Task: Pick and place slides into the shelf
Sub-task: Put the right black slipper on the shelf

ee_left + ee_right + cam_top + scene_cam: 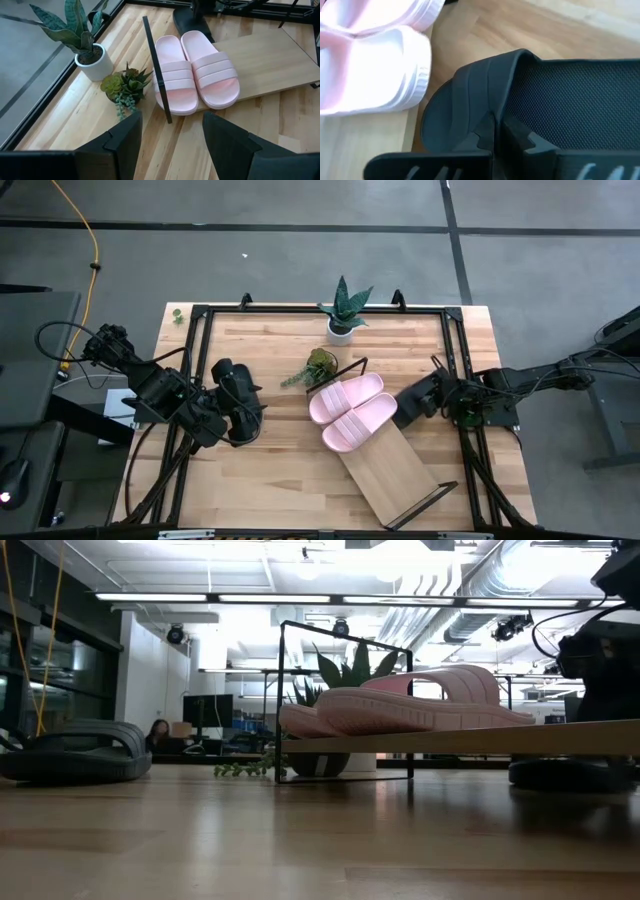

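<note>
Right gripper (400, 412) at shelf (395, 470) edge

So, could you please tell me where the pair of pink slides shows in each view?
High view: pink slides at centre, on the shelf's upper end.
Low view: right of centre, on the shelf.
Left wrist view: centre.
Right wrist view: upper left corner.
Shared landmark: the shelf board.
</note>
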Robot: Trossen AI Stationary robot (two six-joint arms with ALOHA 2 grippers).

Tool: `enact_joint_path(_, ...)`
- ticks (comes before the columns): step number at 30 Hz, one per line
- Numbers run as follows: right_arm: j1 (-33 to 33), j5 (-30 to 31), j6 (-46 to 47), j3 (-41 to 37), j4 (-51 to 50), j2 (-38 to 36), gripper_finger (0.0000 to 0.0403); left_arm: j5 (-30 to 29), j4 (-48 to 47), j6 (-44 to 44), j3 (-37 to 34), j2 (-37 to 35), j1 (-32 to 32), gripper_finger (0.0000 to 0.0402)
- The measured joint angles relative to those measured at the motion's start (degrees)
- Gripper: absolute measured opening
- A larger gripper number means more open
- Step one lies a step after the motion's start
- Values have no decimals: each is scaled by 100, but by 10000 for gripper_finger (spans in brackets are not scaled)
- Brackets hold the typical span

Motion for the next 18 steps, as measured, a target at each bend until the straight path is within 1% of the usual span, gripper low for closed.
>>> enact_joint_path(5,-11,405,107,0,-37,0,0,0,0,0,2,0,0,198)
enact_joint_path(8,-130,551,104,-2,-36,2,0,0,0,-2,1,0,0,198)
enact_joint_path(18,-883,391,-315,-11,120,4,0,0,0,-37,0,0,0,198)
